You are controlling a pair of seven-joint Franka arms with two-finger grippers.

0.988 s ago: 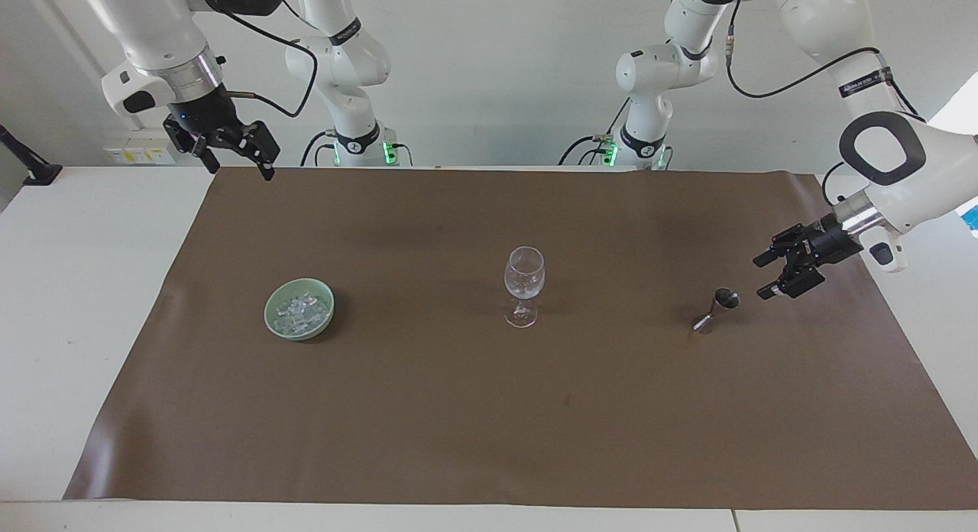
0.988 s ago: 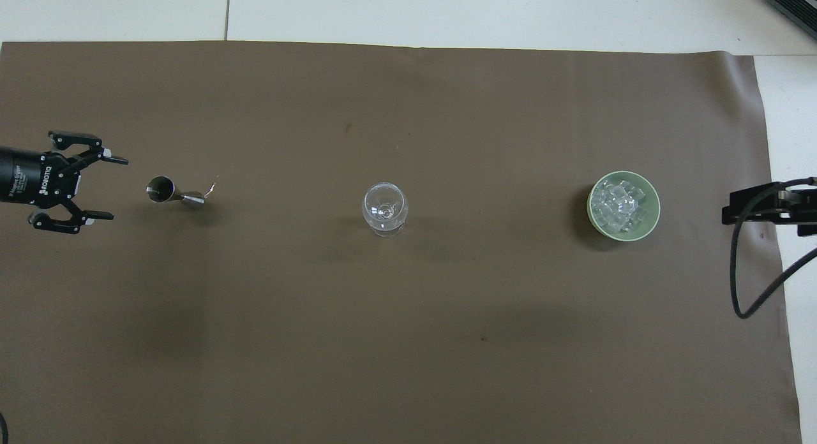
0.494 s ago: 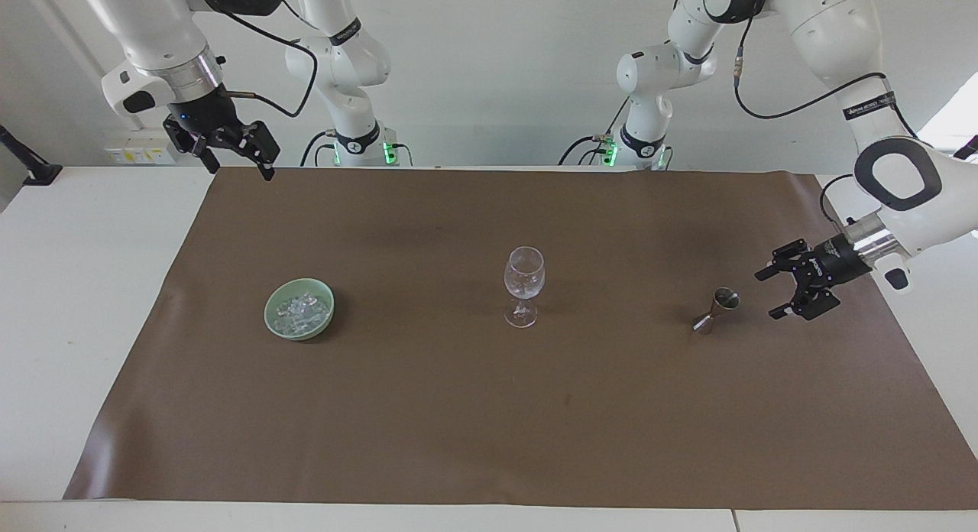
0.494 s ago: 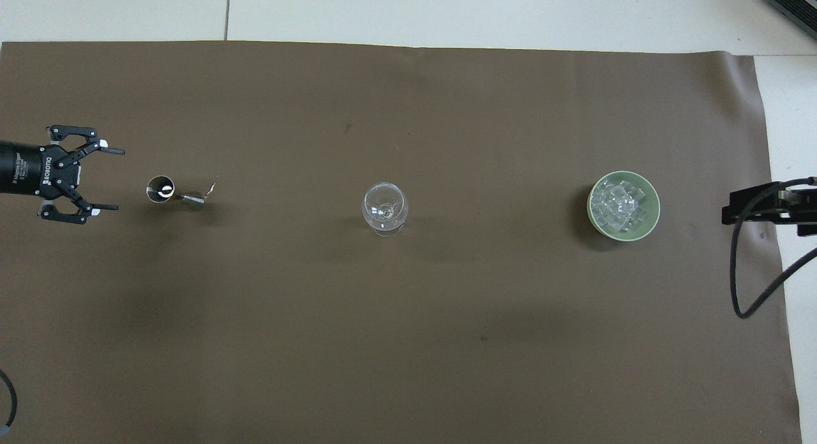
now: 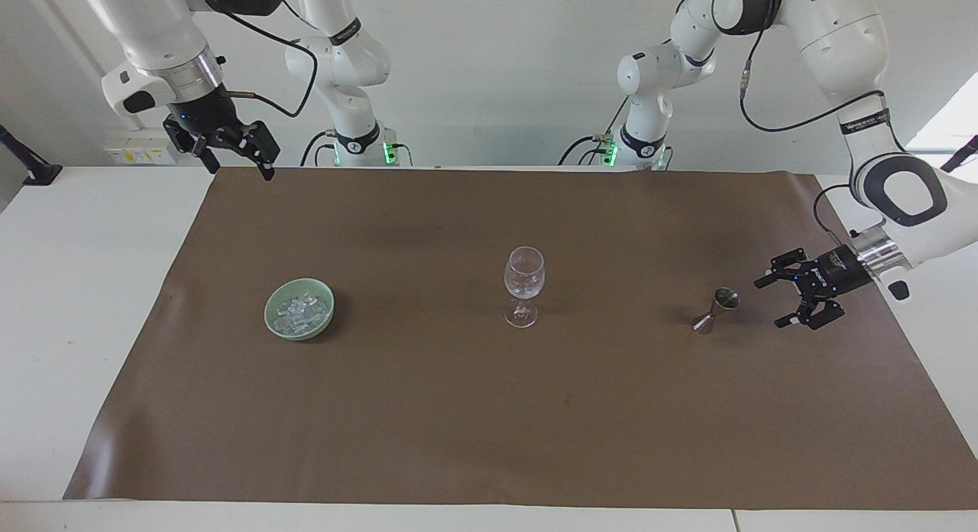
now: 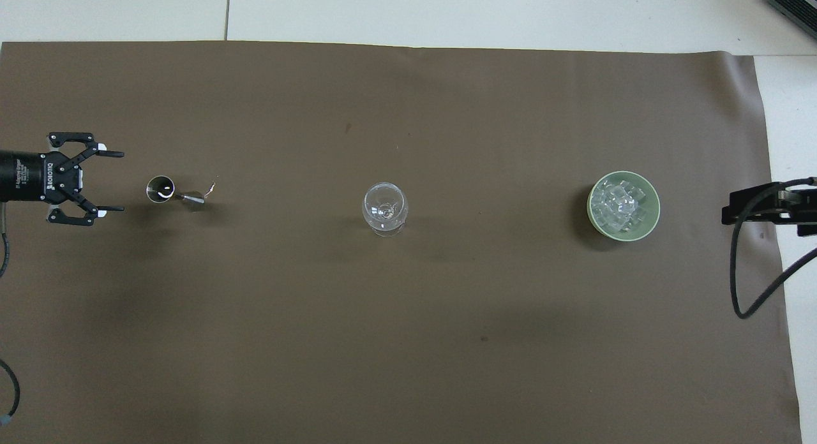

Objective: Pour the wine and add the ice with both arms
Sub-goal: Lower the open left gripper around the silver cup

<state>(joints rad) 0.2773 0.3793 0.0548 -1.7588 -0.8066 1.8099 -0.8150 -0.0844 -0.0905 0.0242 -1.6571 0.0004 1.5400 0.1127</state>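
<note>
In the facing view, a brown mat (image 5: 489, 379) covers most of the white table (image 5: 69, 303). A clear stemmed wine glass (image 5: 524, 286) stands upright at the middle of the mat. Toward the right arm's end sits a pale green bowl (image 5: 273, 322) with the ice (image 5: 302, 310) piled in it, whitish and glinting. Toward the left arm's end stands a small metal jigger (image 5: 715, 310), upright on the mat. The left gripper (image 5: 772, 301) hangs low just beside the jigger, apart from it, jaws spread wide and pointing at it, holding nothing. The right gripper (image 5: 238, 165) waits raised over the mat's edge at the bowl's end, well apart from the bowl, with its fingers apart and empty.

In the overhead view, the jigger (image 6: 172, 191), the wine glass (image 6: 385, 208) and the bowl (image 6: 592, 222) stand in one row across the mat (image 6: 408, 342), about equally far from the robots. The ice (image 6: 620, 205) fills only part of the bowl. The left gripper (image 6: 119, 180) lies level with the jigger's cup, its two fingers open to either side of that line and short of touching it. Of the right arm only a black part with a cable shows at the edge beside the bowl.
</note>
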